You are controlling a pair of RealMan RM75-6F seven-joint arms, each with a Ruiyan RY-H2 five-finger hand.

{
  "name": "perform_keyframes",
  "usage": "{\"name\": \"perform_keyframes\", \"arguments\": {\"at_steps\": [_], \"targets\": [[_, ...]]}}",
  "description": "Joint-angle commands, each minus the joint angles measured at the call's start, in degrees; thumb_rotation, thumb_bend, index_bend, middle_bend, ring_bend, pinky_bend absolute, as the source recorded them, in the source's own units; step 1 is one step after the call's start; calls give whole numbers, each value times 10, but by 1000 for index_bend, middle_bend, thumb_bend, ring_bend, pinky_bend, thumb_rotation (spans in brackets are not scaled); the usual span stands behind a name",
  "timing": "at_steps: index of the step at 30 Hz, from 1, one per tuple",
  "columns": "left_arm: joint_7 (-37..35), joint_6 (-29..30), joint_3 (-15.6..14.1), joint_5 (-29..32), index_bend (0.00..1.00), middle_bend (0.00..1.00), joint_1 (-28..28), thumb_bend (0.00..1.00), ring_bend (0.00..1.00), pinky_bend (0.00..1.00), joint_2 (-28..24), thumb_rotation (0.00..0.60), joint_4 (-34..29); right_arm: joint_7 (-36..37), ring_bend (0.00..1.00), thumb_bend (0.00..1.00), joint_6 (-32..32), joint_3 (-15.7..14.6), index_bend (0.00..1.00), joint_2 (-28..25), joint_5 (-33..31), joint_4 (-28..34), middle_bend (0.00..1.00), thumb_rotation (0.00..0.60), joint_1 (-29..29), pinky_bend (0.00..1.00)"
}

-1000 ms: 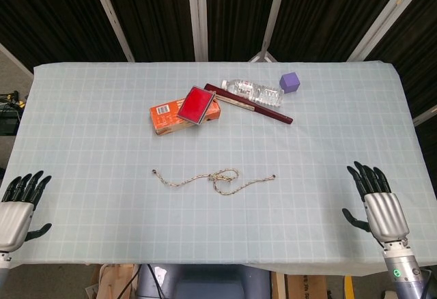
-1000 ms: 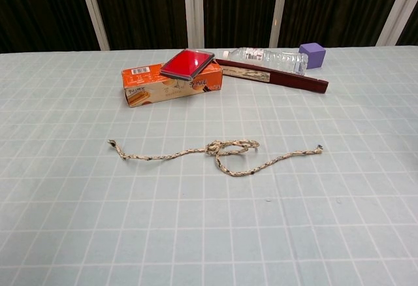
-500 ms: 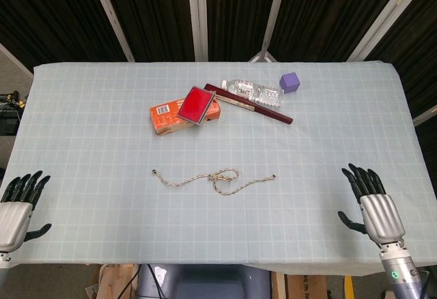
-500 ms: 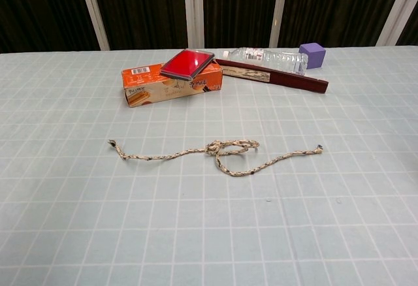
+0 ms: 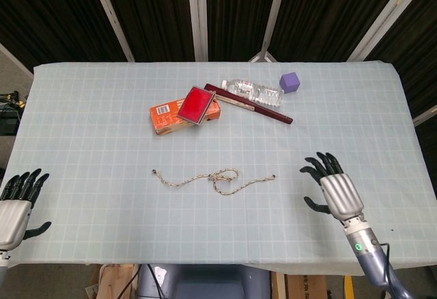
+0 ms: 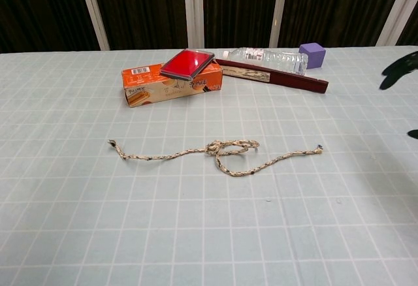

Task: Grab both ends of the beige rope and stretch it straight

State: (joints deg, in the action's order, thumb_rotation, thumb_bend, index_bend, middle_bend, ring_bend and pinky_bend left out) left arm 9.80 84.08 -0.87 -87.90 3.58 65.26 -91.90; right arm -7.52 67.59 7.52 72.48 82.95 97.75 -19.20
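— Where does the thin beige braided rope (image 5: 215,177) lie?

— On the pale grid-patterned tabletop (image 5: 102,121), near the middle and toward the front. It runs left to right with a loose loop about midway, and both ends rest free on the cloth. The chest view shows the same thing (image 6: 219,153): one frayed end at the left, one at the right, the loop between them.

— And the right hand (image 5: 334,191)?

— It hangs over the front right part of the tabletop, to the right of the rope's right end and apart from it. Its dark fingers (image 5: 321,166) are spread wide and hold nothing. In the chest view only a few dark fingertips (image 6: 400,68) show at the right edge.

— The left hand (image 5: 15,207)?

— At the front left corner, well apart from the rope's left end. Its fingers are apart too, holding nothing.

— What else is on the tabletop?

— Behind the rope, an orange cardboard box (image 5: 169,116) with a flat red case (image 5: 195,104) leaning on it. Just right of those, a clear plastic bottle (image 5: 254,92) on its side, a long dark-red flat stick (image 5: 256,106) touching it in front, and a small purple cube (image 5: 290,82) beside the bottle's far end.
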Motion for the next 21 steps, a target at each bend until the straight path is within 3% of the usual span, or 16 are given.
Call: {"name": "perform_keyframes", "arguments": {"at_steps": [1, 8, 13, 17, 21], "targets": [[-1, 0, 1, 1, 0, 0, 0, 0, 0, 0, -1, 600, 0, -48, 28, 282, -48, 22, 367, 42, -47, -19, 225, 600, -42, 0], [-7, 2, 4, 5, 0, 0, 0, 0, 0, 0, -2, 600, -3, -88, 126, 302, -82, 39, 419, 101, -108, -57, 265, 600, -78, 55], [-5, 2, 4, 3, 0, 0, 1, 0, 0, 0, -1, 600, -3, -112, 132, 301, -99, 45, 419, 125, -139, -75, 265, 600, -99, 65], [-4, -2, 4, 4, 0, 0, 3, 0, 0, 0, 1, 600, -2, -142, 14, 301, -104, 43, 352, 142, -155, -89, 211, 600, -112, 2], [-3, -7, 4, 5, 0, 0, 5, 0, 0, 0, 2, 600, -2, -165, 0, 301, -110, 43, 313, 161, -178, -105, 168, 600, -124, 0]]}}
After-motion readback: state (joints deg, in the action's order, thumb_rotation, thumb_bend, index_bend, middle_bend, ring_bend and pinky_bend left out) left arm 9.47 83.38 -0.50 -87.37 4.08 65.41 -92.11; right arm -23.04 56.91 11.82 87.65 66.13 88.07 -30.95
